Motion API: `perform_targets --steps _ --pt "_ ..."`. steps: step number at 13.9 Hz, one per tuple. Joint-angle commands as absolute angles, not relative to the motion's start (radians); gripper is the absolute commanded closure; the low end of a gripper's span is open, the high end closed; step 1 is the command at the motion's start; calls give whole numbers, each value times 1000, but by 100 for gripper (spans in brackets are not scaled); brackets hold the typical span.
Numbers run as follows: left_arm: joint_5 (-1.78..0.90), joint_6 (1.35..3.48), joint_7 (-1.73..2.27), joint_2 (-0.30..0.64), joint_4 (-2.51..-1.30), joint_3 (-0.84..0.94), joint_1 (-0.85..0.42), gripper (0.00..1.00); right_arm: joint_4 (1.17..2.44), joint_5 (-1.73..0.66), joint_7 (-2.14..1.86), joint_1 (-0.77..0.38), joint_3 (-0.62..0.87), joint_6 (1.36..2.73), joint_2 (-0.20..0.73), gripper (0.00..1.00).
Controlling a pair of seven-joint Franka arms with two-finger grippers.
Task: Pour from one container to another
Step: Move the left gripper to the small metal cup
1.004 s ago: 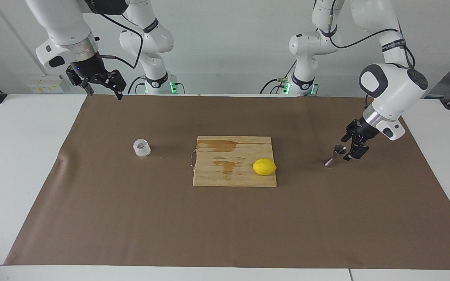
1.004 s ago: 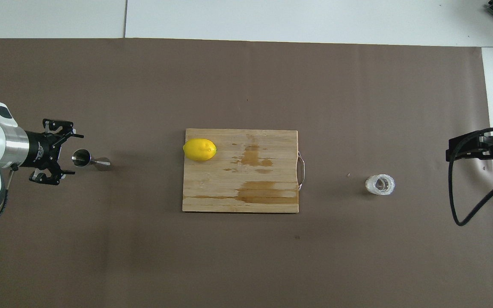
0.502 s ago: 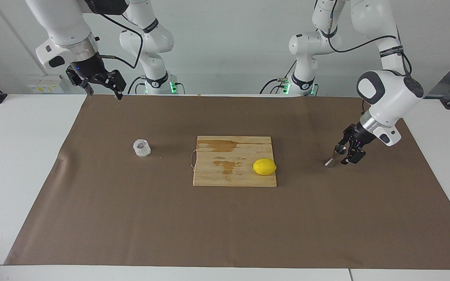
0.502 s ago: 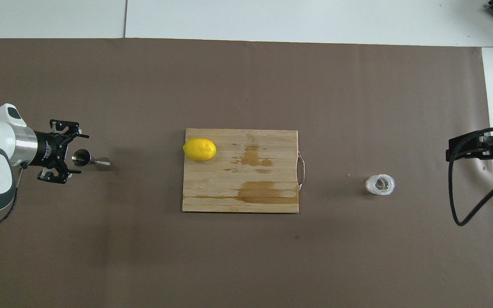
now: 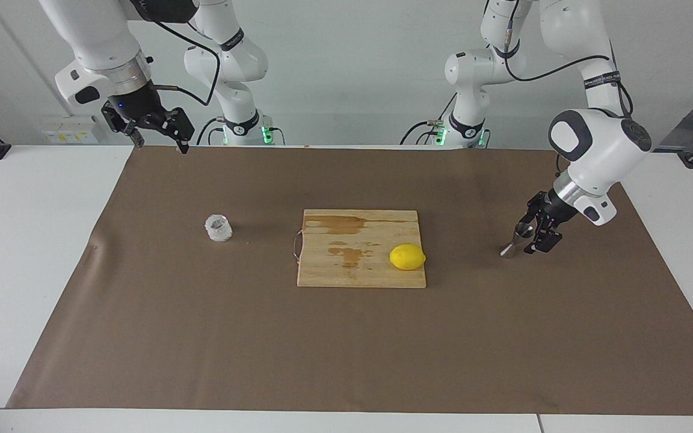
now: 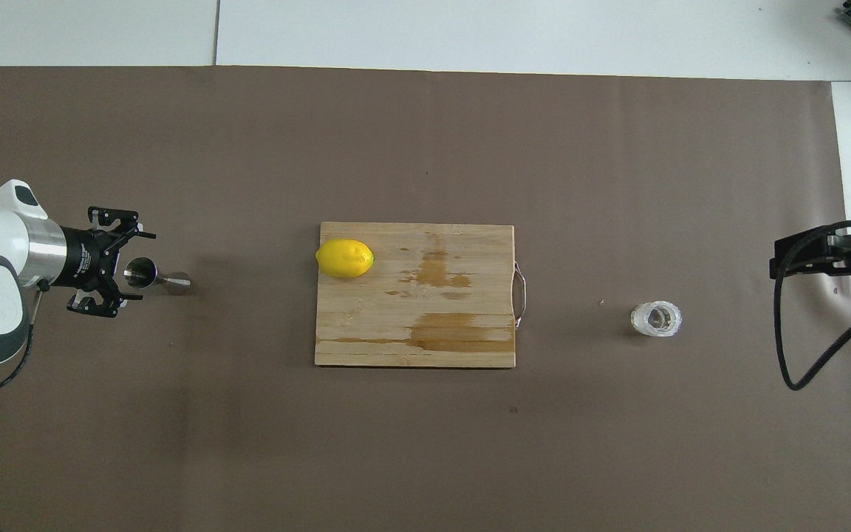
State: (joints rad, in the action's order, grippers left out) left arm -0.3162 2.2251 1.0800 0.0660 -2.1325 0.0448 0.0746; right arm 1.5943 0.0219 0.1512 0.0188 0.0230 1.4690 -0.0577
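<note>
Left gripper hangs low, fingers spread (wrist tilted); right gripper waits raised, fingers apart.

One steel jigger stands between the left gripper's spread fingers. One clear faceted glass cup, one lemon, one wooden cutting board and one brown table mat lie well apart from any finger. Two grippers in all, counting the right gripper.
</note>
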Motion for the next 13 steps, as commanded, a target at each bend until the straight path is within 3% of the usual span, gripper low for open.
perform_targets --steps 1,13 --pt "-334 2238 1086 64 -2146 49 81 6 1612 26 133 29 29 1474 -74 0" --pt "-334 2250 1085 63 -2158 49 75 24 1612 26 133 29 29 1474 -74 0"
